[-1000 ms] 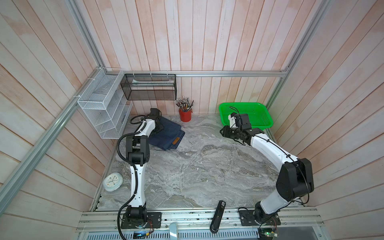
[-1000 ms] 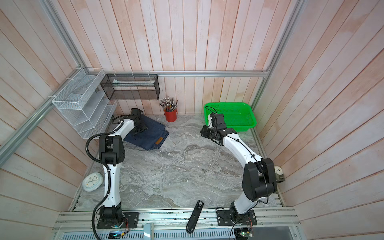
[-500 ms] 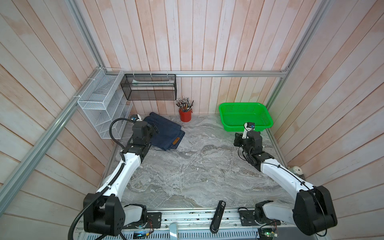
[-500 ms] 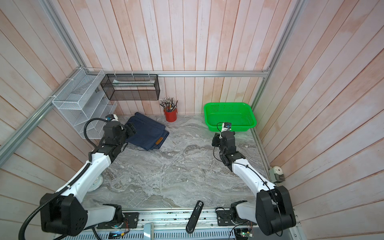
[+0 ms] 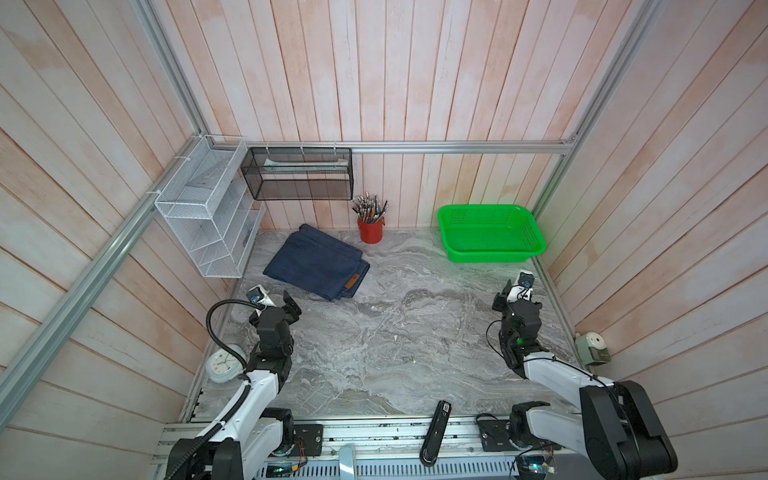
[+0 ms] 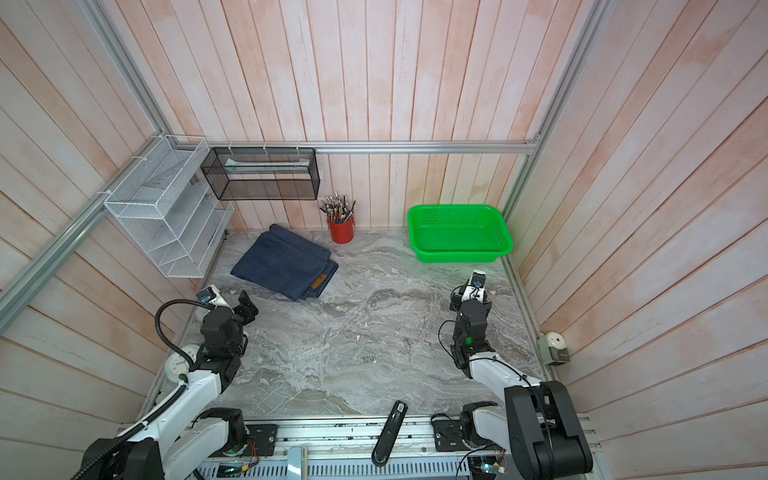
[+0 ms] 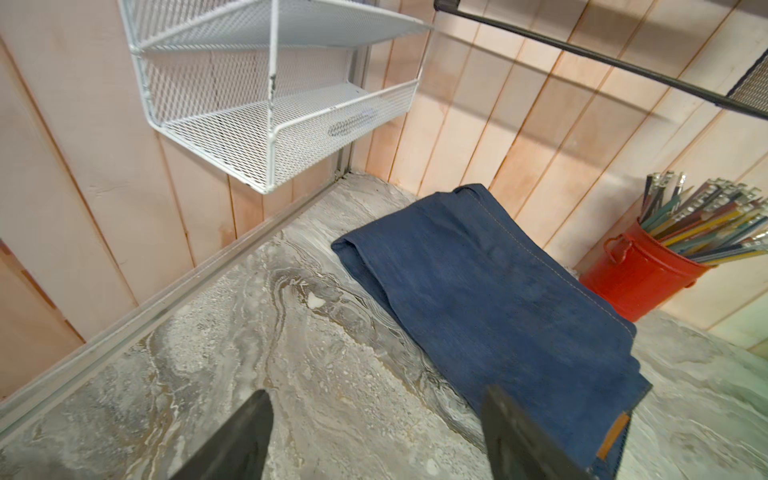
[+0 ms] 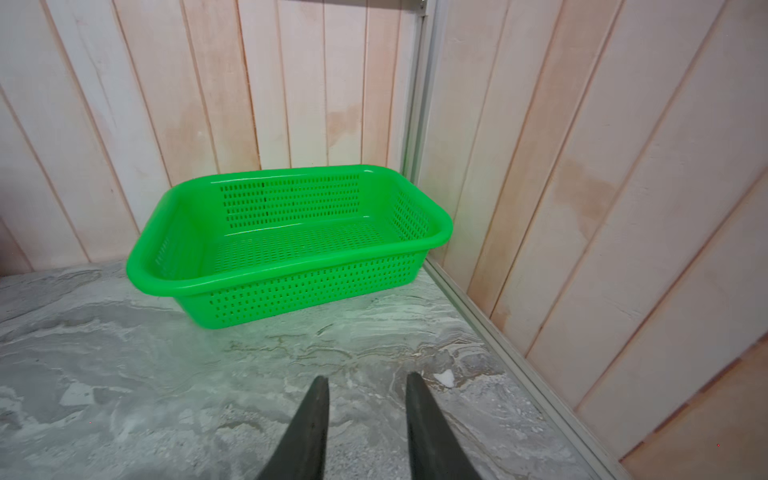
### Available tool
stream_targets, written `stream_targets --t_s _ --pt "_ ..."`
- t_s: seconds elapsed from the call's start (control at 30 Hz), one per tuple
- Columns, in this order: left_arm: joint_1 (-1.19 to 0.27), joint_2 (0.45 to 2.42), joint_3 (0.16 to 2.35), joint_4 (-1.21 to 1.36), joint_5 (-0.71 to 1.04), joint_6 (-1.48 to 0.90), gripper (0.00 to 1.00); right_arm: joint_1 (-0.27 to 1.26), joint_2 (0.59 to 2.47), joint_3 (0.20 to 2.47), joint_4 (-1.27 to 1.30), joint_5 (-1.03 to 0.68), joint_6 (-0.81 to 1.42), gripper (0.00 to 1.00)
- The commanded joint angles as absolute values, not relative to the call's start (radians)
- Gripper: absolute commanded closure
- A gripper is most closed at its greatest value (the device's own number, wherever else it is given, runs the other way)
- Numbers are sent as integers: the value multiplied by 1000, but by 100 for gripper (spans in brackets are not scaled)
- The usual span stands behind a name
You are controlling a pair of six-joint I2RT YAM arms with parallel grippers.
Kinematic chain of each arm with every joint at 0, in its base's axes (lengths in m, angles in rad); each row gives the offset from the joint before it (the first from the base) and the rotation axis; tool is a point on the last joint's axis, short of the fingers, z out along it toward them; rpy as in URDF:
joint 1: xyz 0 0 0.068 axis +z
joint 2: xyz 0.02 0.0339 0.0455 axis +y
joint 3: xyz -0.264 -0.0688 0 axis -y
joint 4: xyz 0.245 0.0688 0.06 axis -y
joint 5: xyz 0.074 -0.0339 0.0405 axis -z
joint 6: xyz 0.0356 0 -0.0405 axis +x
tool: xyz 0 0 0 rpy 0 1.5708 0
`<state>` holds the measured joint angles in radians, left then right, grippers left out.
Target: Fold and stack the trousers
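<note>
The trousers [image 5: 318, 262] [image 6: 286, 262] lie folded into a flat dark-blue packet at the back left of the marble table, tan waistband patch facing the front. In the left wrist view the trousers [image 7: 478, 291] rest just beyond the jaws. My left gripper [image 5: 291, 305] [image 6: 248, 305] [image 7: 376, 392] hovers a short way in front of them, open wide, with only bare table between its fingers. My right gripper [image 5: 505, 293] [image 6: 459, 297] [image 8: 368, 376] is at the right side in front of the basket, jaws apart by a narrow gap and holding nothing.
A green basket [image 5: 492, 253] [image 8: 291, 278] stands empty at the back right. A red cup of pencils [image 5: 370, 232] sits beside the trousers. A white wire rack [image 5: 208, 220] and black mesh shelf [image 5: 297, 174] hang on the walls. A white dial [image 5: 222, 365] lies at the left edge.
Both arms have drawn back toward the front. The left gripper has come off the trousers and opened wider. The right gripper has moved from near the basket to the right side.
</note>
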<state>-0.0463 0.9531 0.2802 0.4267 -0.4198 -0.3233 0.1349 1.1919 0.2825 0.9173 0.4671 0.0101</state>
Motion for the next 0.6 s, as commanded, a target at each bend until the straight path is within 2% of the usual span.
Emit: stream_targets --t_s 0.0,0.23,0.47,0.57 --pt "-39 942 252 555 -481 -270 19 101 1198 241 1053 454 17 67" --pt "-37 950 203 622 -504 -220 19 83 1292 219 1100 432 28 67" --pt "-34 967 102 750 -495 -193 19 72 1470 148 1375 417 35 67" --pt "-25 982 71 823 -488 -162 18 71 1479 167 1317 358 24 68"
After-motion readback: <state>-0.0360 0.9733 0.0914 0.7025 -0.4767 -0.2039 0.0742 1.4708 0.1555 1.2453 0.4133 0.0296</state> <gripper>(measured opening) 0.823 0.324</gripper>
